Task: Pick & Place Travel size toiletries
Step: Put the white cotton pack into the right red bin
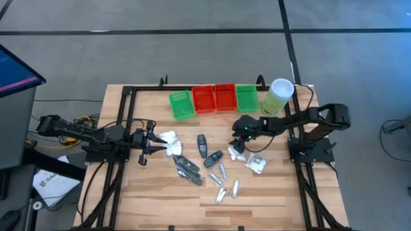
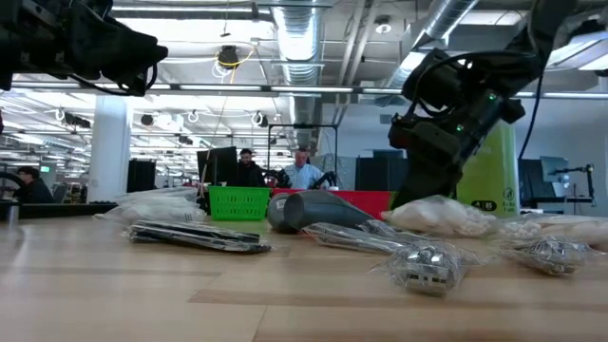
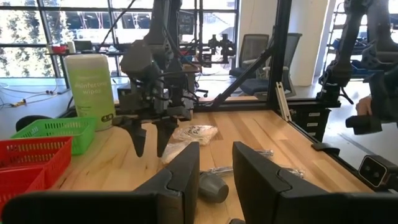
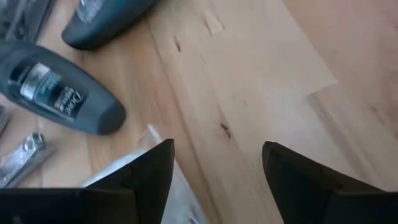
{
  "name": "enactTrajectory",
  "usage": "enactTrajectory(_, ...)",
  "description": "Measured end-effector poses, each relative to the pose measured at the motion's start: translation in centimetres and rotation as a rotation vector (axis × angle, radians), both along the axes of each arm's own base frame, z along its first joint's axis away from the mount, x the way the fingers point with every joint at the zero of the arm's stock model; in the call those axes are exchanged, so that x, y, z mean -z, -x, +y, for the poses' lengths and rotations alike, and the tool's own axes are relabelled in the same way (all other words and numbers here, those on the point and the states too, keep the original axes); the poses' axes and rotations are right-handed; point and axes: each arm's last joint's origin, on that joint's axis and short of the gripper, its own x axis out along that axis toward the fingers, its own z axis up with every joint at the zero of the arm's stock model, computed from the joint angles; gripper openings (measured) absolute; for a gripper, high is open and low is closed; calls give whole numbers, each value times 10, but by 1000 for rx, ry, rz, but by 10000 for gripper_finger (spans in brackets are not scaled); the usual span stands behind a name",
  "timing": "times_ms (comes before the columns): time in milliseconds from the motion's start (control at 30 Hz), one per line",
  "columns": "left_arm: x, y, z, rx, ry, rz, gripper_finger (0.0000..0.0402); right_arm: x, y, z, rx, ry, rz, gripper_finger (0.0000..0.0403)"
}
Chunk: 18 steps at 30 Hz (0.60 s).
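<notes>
Right gripper (image 1: 239, 145) is hanging with its fingers spread, empty, over a white packet (image 1: 236, 154) lying mid-tabletop, likely lining up a pick. Left gripper (image 1: 153, 142) is sitting beside another packet (image 1: 168, 136); it's slightly open and empty. 4 trays (image 1: 214, 99) are waiting at the wooden tabletop's (image 1: 282, 186) far edge; open office beyond.

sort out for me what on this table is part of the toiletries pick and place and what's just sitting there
Part of the job:
- white soft packets
- dark grey oval pieces
- small silver nail clippers
- black narrow pieces
- right gripper, open above a packet
- left gripper
- red and green trays

Just lying about:
- tall pale green cylinder
</notes>
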Motion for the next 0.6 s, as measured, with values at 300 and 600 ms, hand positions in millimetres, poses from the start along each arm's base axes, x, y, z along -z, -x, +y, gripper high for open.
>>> enactTrajectory(300,-1,0,0,0,1,-6,87,-14,3,-2,-6,-11,-35,235)
enactTrajectory(600,-1,0,0,0,1,-6,87,-13,12,1,-22,-58,46,235)
